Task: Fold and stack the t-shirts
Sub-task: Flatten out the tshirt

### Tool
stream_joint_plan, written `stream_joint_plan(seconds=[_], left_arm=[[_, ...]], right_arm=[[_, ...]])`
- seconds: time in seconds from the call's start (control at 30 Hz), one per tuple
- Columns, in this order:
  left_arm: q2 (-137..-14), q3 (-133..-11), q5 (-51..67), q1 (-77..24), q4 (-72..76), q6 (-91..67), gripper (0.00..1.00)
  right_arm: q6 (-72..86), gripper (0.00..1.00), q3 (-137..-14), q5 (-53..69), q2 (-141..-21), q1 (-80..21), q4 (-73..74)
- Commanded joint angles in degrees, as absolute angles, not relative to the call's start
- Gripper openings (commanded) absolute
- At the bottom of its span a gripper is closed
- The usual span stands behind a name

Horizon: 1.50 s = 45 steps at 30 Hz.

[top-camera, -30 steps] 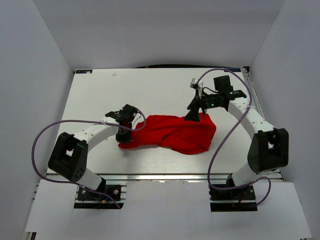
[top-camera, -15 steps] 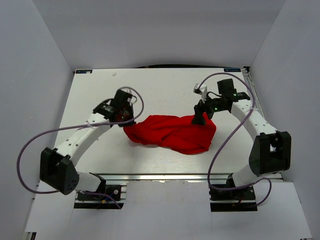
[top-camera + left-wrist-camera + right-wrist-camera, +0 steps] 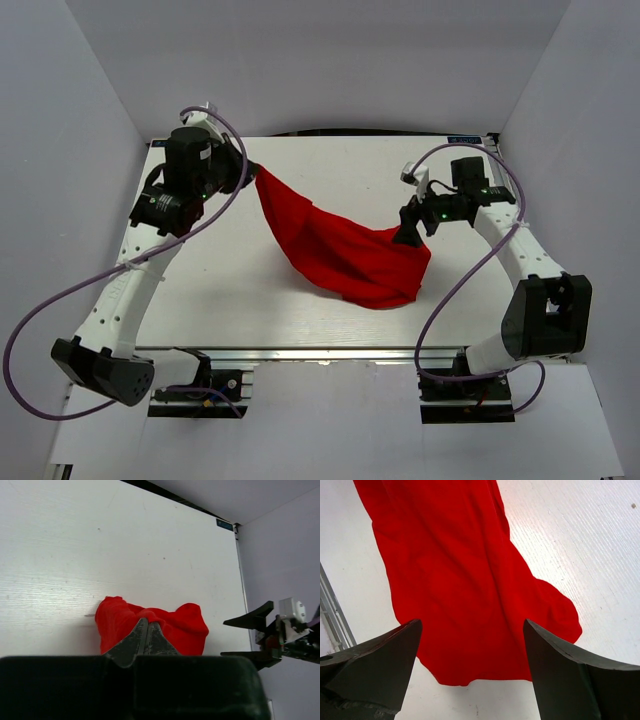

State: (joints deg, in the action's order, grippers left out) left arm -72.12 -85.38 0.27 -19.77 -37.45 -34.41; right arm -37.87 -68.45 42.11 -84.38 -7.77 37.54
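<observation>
Left claw [image 3: 248,170] pinches one corner of red t-shirt [image 3: 350,255], raised over bench [image 3: 320,165] back-left; cloth slopes down toward right claw [image 3: 408,233].

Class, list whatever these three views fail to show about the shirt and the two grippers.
- Top view: whether the right gripper touches the red t-shirt; too small and dark.
- Left wrist: the pinched cloth edge, hidden behind the left gripper.
- Right wrist: the shirt's far end, cut off by the top edge.

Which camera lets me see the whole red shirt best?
The top camera: it shows the whole t-shirt, stretched from the left gripper down to the table. The left wrist camera sees only a bunched lump past its shut fingers; the right wrist camera sees just one close-up part.
</observation>
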Motion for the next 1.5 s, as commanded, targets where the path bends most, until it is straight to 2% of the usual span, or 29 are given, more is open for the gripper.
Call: stream_joint_plan(seconds=[0.0, 0.47, 0.63, 0.77, 0.9, 1.13, 1.47], left_arm=[[-71.4, -89.4, 4.0, -18.7, -33.4, -36.6, 0.0], [-72.0, -96.9, 6.8, -17.2, -28.7, -43.0, 0.0], [-73.4, -100.1, 8.6, -17.1, -27.2, -44.1, 0.0], [-73.6, -99.4, 8.8, -16.7, -27.3, -44.1, 0.0], [-73.1, -97.8, 8.8, -16.5, -27.3, -44.5, 0.0], [-72.3, -95.4, 8.6, -16.1, -27.3, -45.0, 0.0], [-71.9, -94.2, 9.1, -15.3, -27.5, -45.0, 0.0]], right_arm=[[-37.3, 0.88, -67.9, 44.2, -84.3, -7.6, 35.9], [-42.3, 0.83, -62.6, 48.2, -81.7, -8.1, 37.4], [-39.6, 0.81, -56.3, 45.5, -79.2, -11.5, 31.8], [-37.8, 0.8, -54.4, 38.0, -80.4, -16.0, 26.8], [-34.5, 0.75, -53.9, 29.2, -82.6, -23.6, 22.4], [-28.0, 0.73, -57.0, 17.4, -88.6, -29.5, 16.4], [-26.1, 0.72, -57.7, 9.8, -92.4, -36.8, 13.5]])
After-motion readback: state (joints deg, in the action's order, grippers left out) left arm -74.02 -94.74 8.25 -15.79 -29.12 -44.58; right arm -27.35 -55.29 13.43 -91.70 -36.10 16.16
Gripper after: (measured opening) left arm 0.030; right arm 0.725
